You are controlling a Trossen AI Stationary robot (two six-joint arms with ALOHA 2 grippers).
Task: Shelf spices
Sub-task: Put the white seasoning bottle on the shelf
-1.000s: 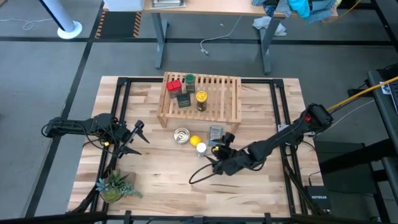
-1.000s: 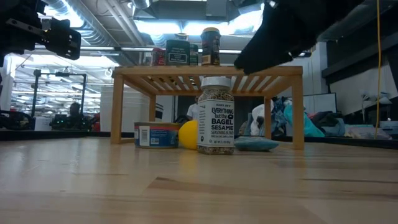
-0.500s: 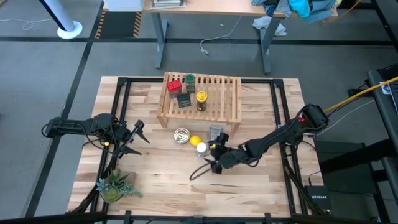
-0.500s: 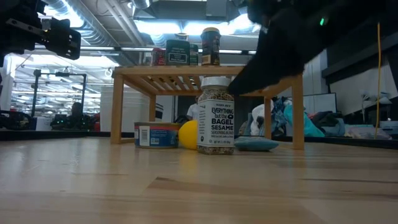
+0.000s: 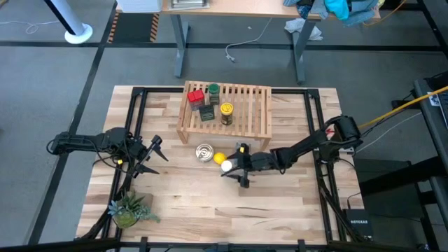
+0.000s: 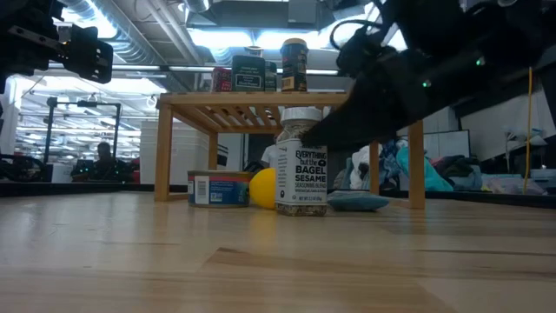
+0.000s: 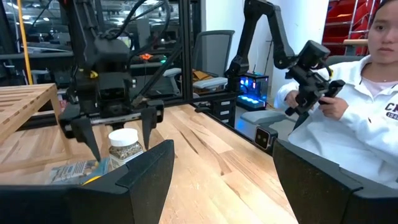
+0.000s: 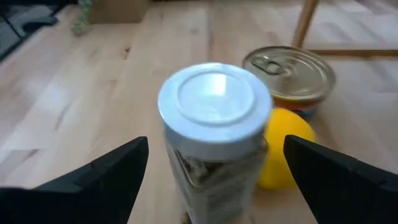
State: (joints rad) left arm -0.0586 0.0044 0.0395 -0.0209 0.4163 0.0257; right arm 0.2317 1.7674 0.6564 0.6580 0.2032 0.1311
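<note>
So the white-lidded jar stands upright on the surface, long axis vertical, lid up, just in front of the shelf. The right claw sits at it with fingers spread wide, one on each side of the jar, not clamped on it. The right wrist view shows the lid from above, sitting between the two fingers; the low view instead shows the label side and the jar's full height. Beside the jar are a yellow ball and a silver tin; a blue packet lies just in front of the shelf.

On top of the shelf: red tin, green-lidded jar, dark grey tin and yellow-lidded jar, all upright.

The left claw waits at the surface's left side, fingers apart, holding nothing. Its wrist view catches a person seated beyond the surface.
</note>
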